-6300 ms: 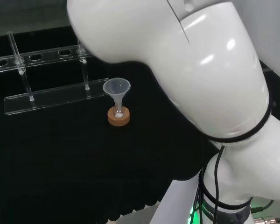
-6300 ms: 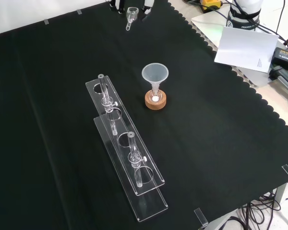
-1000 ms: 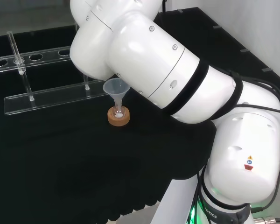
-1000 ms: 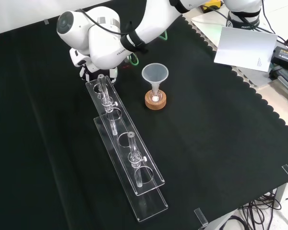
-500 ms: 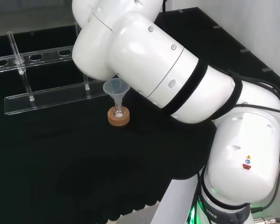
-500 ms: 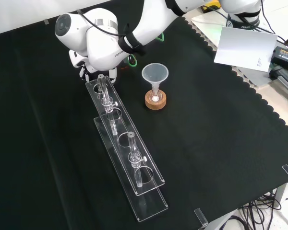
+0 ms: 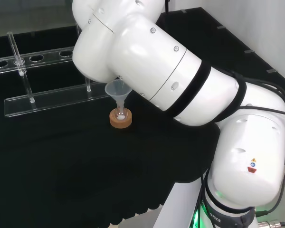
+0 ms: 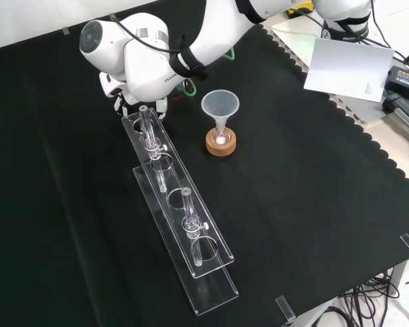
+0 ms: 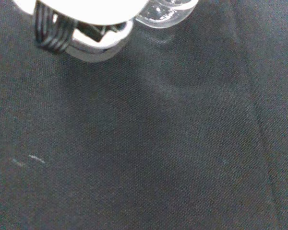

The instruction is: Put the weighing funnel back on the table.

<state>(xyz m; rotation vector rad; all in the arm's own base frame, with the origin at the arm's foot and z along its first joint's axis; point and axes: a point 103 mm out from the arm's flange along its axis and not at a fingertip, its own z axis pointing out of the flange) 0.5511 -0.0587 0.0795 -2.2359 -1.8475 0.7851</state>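
The hand (image 9: 86,8), open or closed I cannot tell, sits beside the clear weighing funnel (image 9: 166,12).

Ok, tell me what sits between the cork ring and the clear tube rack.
Nothing. In the front view, the stretch between the cork ring and the rack is bare black cloth.

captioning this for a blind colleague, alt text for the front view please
A white arm stretches from the top right down to the far end of a clear rack on black cloth, its hand partly hidden behind the last link. Right of the rack, a funnel stands in a flask on a cork ring.
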